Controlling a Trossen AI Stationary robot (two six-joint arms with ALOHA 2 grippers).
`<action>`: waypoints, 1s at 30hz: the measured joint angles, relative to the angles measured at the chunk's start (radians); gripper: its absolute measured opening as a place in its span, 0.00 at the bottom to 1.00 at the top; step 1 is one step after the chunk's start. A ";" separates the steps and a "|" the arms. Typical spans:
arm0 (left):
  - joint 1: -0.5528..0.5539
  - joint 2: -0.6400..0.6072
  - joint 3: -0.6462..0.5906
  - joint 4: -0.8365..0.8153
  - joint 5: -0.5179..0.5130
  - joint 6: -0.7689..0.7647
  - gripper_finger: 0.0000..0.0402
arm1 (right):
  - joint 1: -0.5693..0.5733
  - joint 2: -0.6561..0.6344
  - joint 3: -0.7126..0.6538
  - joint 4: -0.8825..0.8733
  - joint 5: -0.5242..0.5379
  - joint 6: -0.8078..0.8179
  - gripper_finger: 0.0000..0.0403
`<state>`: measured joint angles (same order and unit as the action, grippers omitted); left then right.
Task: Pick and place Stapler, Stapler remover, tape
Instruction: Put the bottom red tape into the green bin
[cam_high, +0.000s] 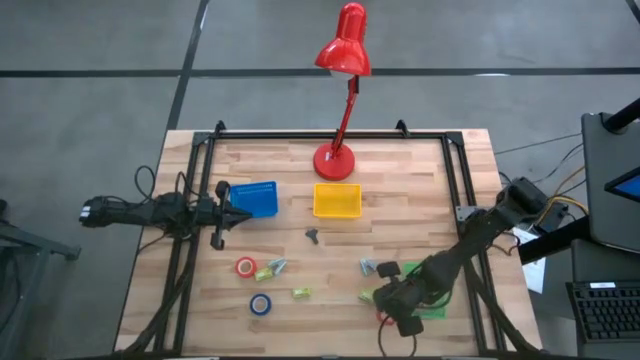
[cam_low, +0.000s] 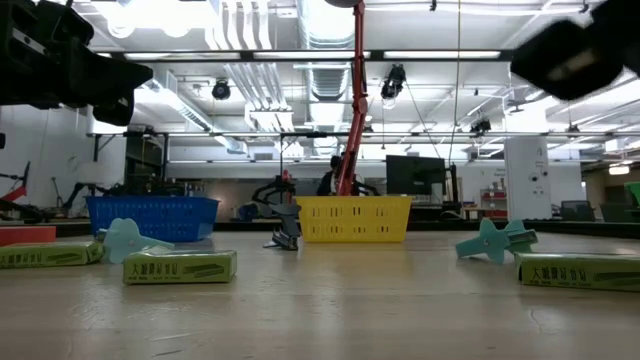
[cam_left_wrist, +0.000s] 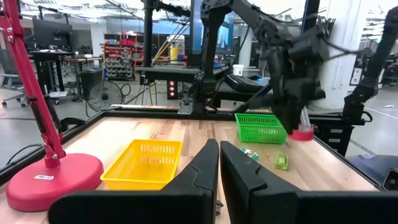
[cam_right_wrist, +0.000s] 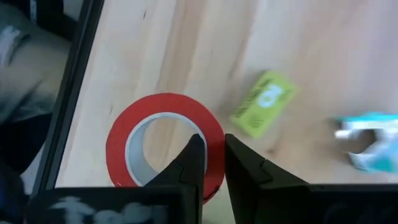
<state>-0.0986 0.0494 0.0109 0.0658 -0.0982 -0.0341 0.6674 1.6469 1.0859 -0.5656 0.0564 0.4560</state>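
R gripper (cam_right_wrist: 211, 152): fingers pinched on the rim of a red tape roll (cam_right_wrist: 134, 140), 1 finger inside the ring, 1 outside. In the high view the R gripper (cam_high: 400, 318) sits low at the front-R part of the table (cam_high: 330, 320), just beside the green bin (cam_high: 425, 300), which the arm mostly covers. L wrist view shows the roll held off the tabletop, next to that bin.

Near R gripper: green staple box (cam_right_wrist: 264, 102) and a teal staple remover (cam_right_wrist: 370, 140) on the wood.

L gripper (cam_high: 216, 235): fingers closed, nothing between them, hanging just beside the blue bin (cam_high: 250, 198) at L-centre.

Other items, high view: 2nd red tape roll (cam_high: 246, 266) and blue tape roll (cam_high: 260, 304) front-L, well apart from R gripper. Yellow bin (cam_high: 337, 200) mid-table, black stapler (cam_high: 313, 235) just in front of it. Red desk lamp (cam_high: 335, 158) base at the back edge, behind yellow bin.
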 joint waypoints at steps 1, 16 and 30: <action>0.000 0.000 0.000 0.000 0.000 0.000 0.05 | 0.000 -0.026 0.000 -0.017 0.013 0.000 0.10; 0.000 0.000 0.000 0.000 0.000 0.000 0.05 | 0.017 -0.343 -0.087 -0.370 0.187 0.301 0.11; 0.000 0.000 0.000 0.000 0.000 0.000 0.05 | 0.116 -0.382 -0.258 -0.369 0.141 0.562 0.12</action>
<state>-0.0986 0.0494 0.0109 0.0662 -0.0982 -0.0338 0.7831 1.2652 0.8280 -0.9349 0.1971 1.0185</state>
